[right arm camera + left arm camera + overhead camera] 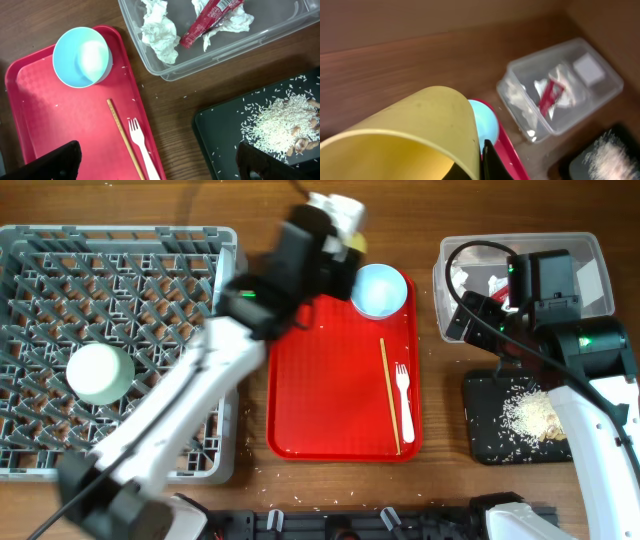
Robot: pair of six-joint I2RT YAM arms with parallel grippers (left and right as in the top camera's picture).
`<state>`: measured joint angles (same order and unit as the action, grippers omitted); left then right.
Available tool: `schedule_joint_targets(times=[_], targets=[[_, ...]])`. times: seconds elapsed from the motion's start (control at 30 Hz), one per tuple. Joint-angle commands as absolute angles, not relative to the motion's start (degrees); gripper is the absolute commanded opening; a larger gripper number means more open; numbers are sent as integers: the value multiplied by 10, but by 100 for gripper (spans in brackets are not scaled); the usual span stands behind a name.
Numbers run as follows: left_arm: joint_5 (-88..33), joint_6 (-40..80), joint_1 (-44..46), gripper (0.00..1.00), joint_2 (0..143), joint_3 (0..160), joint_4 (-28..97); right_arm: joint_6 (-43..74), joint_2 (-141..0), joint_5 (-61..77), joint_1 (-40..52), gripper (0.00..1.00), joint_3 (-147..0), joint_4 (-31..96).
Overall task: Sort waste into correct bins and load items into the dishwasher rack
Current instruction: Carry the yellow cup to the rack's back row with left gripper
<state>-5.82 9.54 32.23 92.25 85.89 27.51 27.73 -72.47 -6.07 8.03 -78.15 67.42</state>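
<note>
My left gripper (342, 238) is shut on the small yellow cup (405, 135), held above the far edge of the red tray (330, 400). A pale blue bowl (380, 288) sits in the tray's far right corner, with a wooden chopstick (389, 395) and a white fork (404, 400) beside it. A pale green bowl (98, 373) lies in the grey dishwasher rack (60, 270). The clear tub (590, 270) holds white tissue (159, 32) and the red wrapper (210, 20). Rice (530, 415) lies on the black tray (485, 430). My right gripper (157, 166) is open and empty above the near left corner of the clear tub. The plate is out of view.
The right arm (580, 350) reaches over the tub and the black tray. The left arm (190, 400) crosses the rack's right side. Loose rice grains dot the wood between the trays.
</note>
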Motion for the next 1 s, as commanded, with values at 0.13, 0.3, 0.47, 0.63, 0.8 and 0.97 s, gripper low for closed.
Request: schedule_joint_targets(times=[0.13, 0.3, 0.47, 0.63, 0.8, 0.97], targets=[[-464, 251, 15, 4, 812, 862, 312, 270, -723, -68, 79, 100, -785, 673], [-642, 281, -160, 4, 844, 861, 338, 270, -723, -68, 79, 100, -785, 673], [-649, 281, -240, 4, 901, 861, 356, 270, -723, -68, 79, 100, -785, 673], [-649, 270, -285, 4, 990, 861, 333, 270, -723, -68, 79, 100, -785, 673], [-701, 270, -303, 4, 1085, 861, 291, 270, -723, -68, 79, 100, -785, 673], [-720, 270, -304, 4, 1153, 861, 241, 270, -723, -68, 79, 100, -785, 673]])
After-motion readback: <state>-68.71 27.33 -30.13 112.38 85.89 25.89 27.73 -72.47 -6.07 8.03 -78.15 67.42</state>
